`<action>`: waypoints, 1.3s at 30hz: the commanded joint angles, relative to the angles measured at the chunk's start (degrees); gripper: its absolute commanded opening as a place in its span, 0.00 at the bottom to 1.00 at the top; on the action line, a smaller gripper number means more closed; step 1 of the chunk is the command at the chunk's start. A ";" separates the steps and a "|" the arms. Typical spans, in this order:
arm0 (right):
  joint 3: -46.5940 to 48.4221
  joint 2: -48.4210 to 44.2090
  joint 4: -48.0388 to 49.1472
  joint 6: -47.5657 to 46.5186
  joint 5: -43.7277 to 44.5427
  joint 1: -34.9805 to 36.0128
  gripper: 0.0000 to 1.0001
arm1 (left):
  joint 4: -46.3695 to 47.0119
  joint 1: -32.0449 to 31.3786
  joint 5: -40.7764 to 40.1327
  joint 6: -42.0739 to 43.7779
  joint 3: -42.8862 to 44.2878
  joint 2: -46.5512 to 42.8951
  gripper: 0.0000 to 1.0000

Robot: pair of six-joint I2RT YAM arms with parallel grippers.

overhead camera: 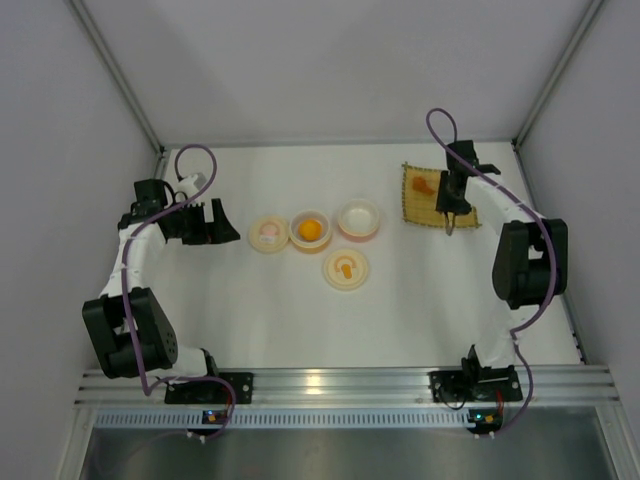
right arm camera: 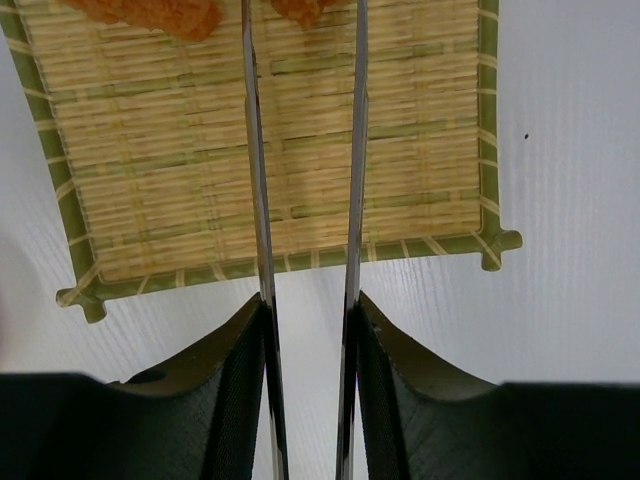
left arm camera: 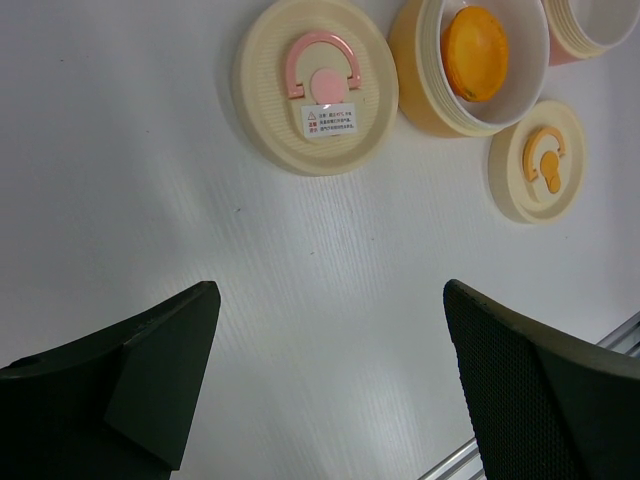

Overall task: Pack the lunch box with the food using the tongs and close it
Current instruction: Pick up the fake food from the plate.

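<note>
Right claw, right wrist view: both dark fingers pressed on the outsides of the tongs, gripping them squeezed to a narrow gap.
Tongs: two slim silver arms, nearly parallel, ran up over the mat to the top edge; tips out of sight.
Food: orange-brown crumbed pieces at the mat's far end, one left of the arms, another between them.
Mat: yellow woven straw with a green border, flat on the white worktop.
Left claw, left wrist view: spread wide, holding nothing, above bare worktop.
Cream lid: round, with a pink ring handle and a small label, lying flat.
Yellow bowl: just right of that lid, with a smooth orange lump inside.
Second lid: smaller in view, orange handle, near the bowl.
Pink bowl: cut off by the top right corner.
Lunch box parts, top view: bowls and lids clustered mid-worktop; left claw to their left.
Right claw, top view: over the mat at the far right, well apart from the bowls.
</note>
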 commanded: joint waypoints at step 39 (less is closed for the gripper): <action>-4.78 -28.42 -4.51 -3.21 -9.39 6.36 0.00 | 1.00 0.33 1.41 -0.71 2.63 -0.10 0.98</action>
